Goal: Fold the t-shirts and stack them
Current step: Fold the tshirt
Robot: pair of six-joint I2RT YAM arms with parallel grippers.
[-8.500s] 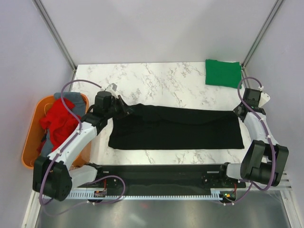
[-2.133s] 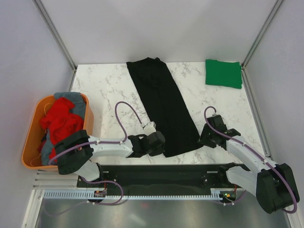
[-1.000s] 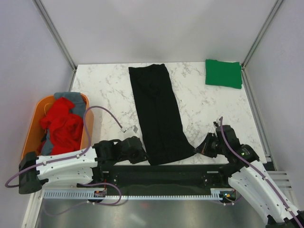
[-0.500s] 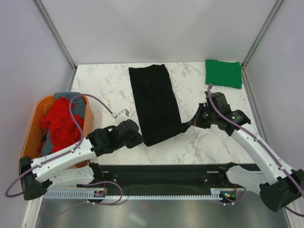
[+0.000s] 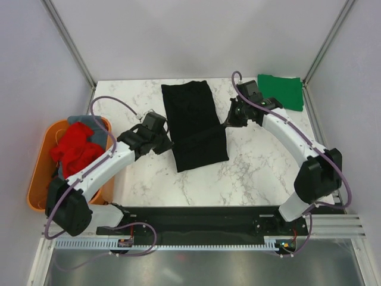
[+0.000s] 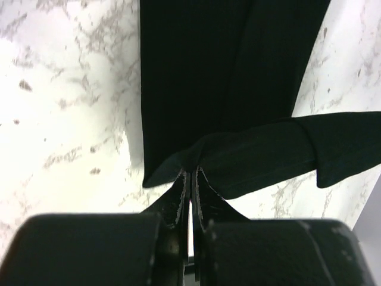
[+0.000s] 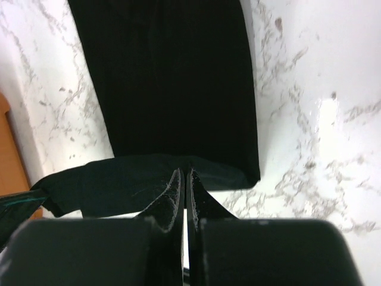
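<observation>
**Q:** How do you land this fold clean?

**A:** The black t-shirt (image 5: pixel 193 122) lies mid-desk (image 5: pixel 268 167). My left end effector (image 5: pixel 166 140) at 9 o'clock and right end effector (image 5: pixel 227 122) at 3 are both pinching its lifted hem. I'd carry both corners level toward 12, lay them down about midway up the shirt, then release together.

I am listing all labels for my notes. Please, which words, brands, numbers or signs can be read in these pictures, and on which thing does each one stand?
There are none to read in any view. The black t-shirt, the green t-shirt, the red t-shirt and the orange tub show plain surfaces with no print, tag or logo.
</observation>
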